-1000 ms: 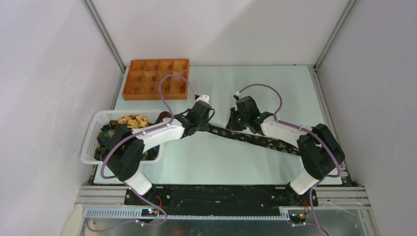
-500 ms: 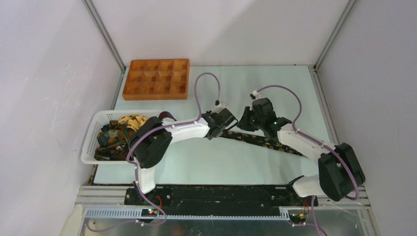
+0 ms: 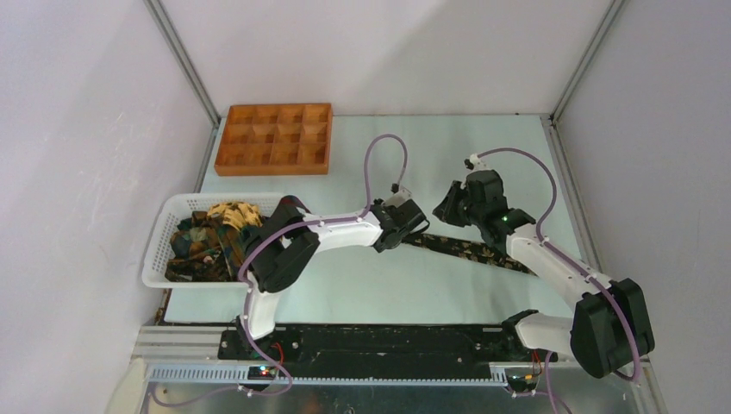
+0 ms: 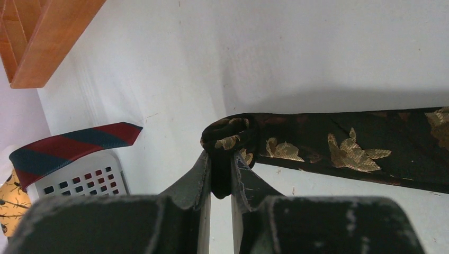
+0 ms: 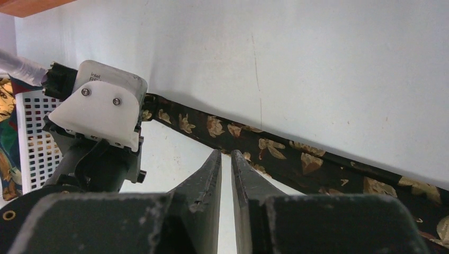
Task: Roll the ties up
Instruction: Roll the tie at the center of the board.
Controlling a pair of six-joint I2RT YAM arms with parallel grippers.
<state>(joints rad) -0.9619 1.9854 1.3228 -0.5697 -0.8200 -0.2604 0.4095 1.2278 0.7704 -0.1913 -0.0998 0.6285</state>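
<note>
One dark tie with gold leaf print (image 3: 472, 250) lies flat across the table's middle, running toward the right. Its left end is curled into a small roll (image 4: 231, 132). My left gripper (image 3: 412, 226) is shut on that roll, the fabric pinched between its fingers (image 4: 221, 159). My right gripper (image 3: 450, 207) hovers just beyond the tie's middle stretch (image 5: 296, 159). Its jaws (image 5: 225, 154) stand a narrow slit apart with nothing between them. More ties (image 3: 211, 235) are heaped in the white basket (image 3: 160, 259).
An orange compartment tray (image 3: 274, 138) sits at the far left, its corner (image 4: 42, 37) near my left wrist. A red and blue striped tie (image 4: 74, 140) hangs over the basket rim (image 4: 79, 177). The left wrist camera housing (image 5: 100, 114) is close to my right fingers.
The left gripper has held the tie's rolled end roughly in place. The right gripper has come off the tie, moved right and away, and its jaws have parted slightly.
</note>
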